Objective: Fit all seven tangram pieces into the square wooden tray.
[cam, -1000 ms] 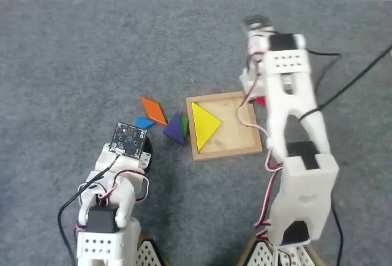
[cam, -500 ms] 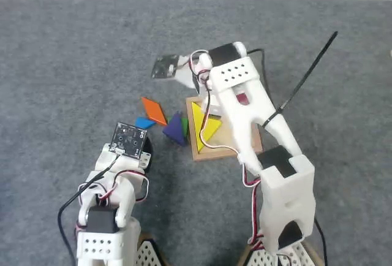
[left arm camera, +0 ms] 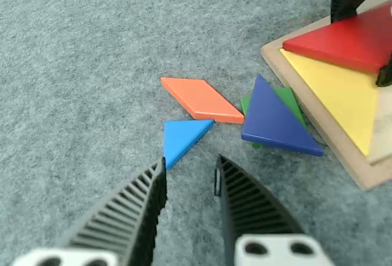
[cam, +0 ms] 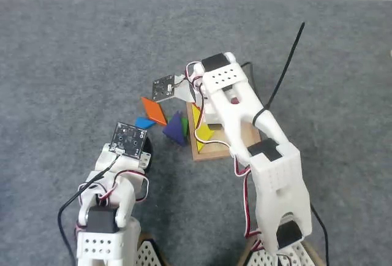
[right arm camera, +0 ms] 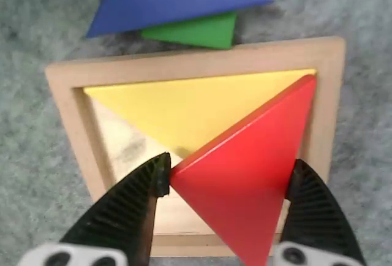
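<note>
right pincer (right arm camera: 228,173) tight around red triangle (right arm camera: 248,195) over the tray (right arm camera: 184,56); left pincer (left arm camera: 190,168) ajar, empty

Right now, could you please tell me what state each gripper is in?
Left gripper: open, holding nothing.
Right gripper: closed on the red triangle.

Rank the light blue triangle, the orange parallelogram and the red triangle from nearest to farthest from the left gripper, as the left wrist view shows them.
1. light blue triangle, just ahead of the left gripper.
2. orange parallelogram, right behind that triangle.
3. red triangle, farthest, over the tray.
</note>
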`<state>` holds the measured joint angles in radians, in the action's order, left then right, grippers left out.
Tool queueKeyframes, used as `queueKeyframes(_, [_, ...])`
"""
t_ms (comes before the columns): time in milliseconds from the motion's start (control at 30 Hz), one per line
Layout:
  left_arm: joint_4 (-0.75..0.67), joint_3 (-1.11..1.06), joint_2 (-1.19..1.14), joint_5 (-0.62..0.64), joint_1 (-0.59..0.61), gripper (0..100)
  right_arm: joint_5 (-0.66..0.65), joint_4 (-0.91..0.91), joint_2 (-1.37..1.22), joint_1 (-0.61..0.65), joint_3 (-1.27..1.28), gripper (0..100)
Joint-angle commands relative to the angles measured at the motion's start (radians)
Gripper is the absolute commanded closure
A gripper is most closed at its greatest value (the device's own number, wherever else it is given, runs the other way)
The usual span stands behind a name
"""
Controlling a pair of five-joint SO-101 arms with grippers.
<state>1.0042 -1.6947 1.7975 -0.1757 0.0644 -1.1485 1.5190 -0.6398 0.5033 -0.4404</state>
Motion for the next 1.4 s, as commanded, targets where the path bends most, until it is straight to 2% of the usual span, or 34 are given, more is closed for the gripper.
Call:
queueKeyframes(0, [0.005,0.012,0.005,-0.012,0.006,87,-0.006,-0.013,0.024,-0.022,-0.025,77.5])
queueKeyframes(467, [0.005,0.012,0.005,-0.012,0.006,87,-0.008,0.005,0.024,-0.024,-0.025,76.8])
queueKeyframes(667, [0.005,0.012,0.005,-0.012,0.006,87,-0.009,0.004,0.025,-0.045,-0.026,60.8])
queueKeyframes(767, [0.005,0.012,0.005,-0.012,0.006,87,-0.044,0.010,0.025,-0.045,-0.026,56.7])
queueKeyframes(1367, [0.005,0.012,0.005,-0.012,0.006,87,-0.017,-0.030,0.016,-0.082,-0.037,56.7])
